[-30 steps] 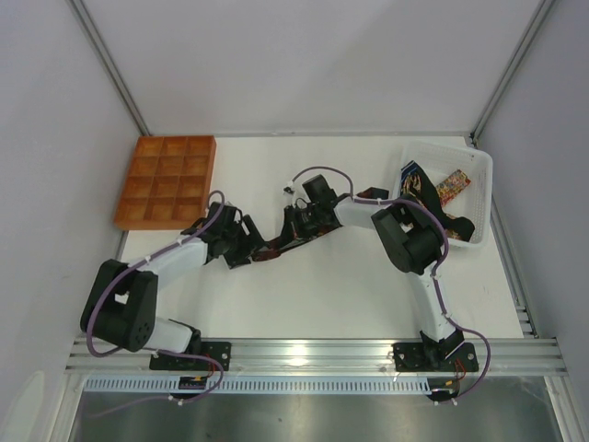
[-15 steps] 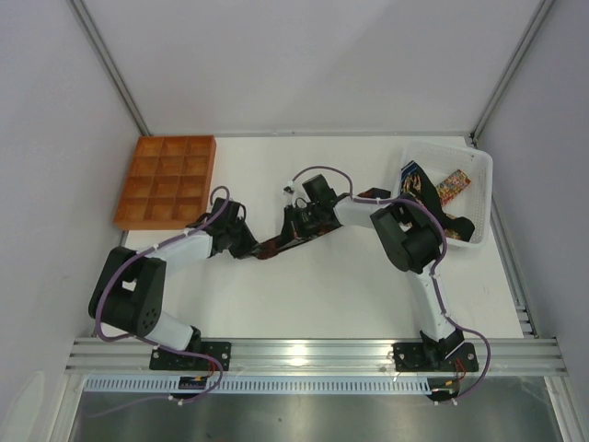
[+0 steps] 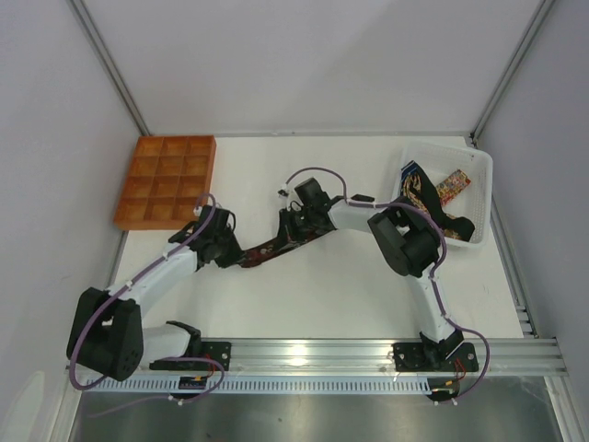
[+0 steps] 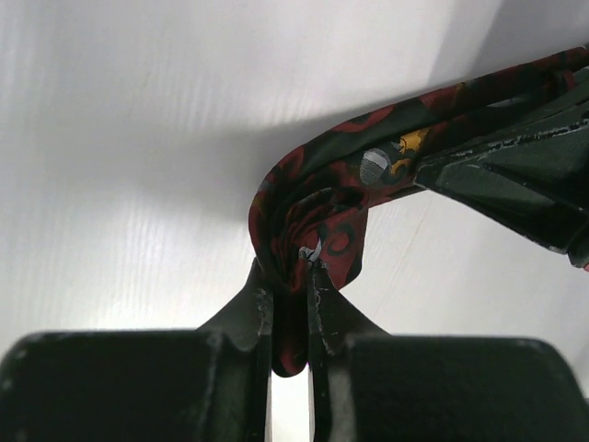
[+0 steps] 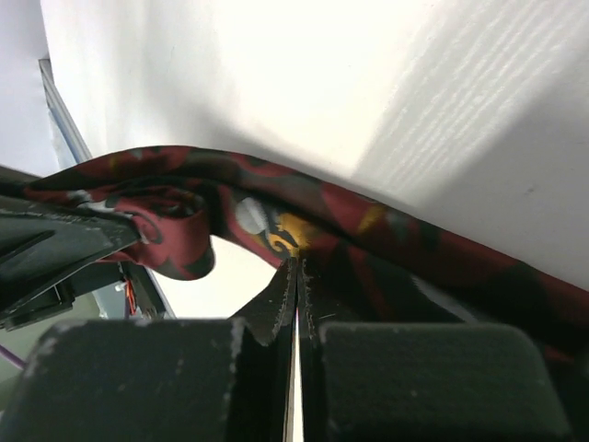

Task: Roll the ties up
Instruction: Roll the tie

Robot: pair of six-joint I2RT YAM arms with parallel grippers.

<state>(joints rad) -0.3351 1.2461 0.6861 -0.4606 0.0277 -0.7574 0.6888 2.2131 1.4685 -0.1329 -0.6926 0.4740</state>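
Note:
A maroon tie [image 3: 267, 249] with gold and grey print stretches between my two grippers at the table's middle. My left gripper [image 3: 237, 258] is shut on its folded left end; in the left wrist view the cloth [image 4: 317, 207] bunches out of the jaws of the left gripper [image 4: 293, 276]. My right gripper [image 3: 291, 234] is shut at the tie's right part. In the right wrist view the tips of the right gripper [image 5: 296, 265] meet the tie [image 5: 386, 244] at its lower edge. More ties [image 3: 433, 195] lie in the white basket [image 3: 482, 166].
An orange compartment tray [image 3: 166, 180] sits at the back left of the white table [image 3: 350, 285]. The white basket stands at the back right beside the right arm's elbow [image 3: 405, 241]. Grey walls close in the sides and back.
My left gripper has shut on the tie's left end and drawn it slightly left. The right gripper shifted slightly left and stayed shut.

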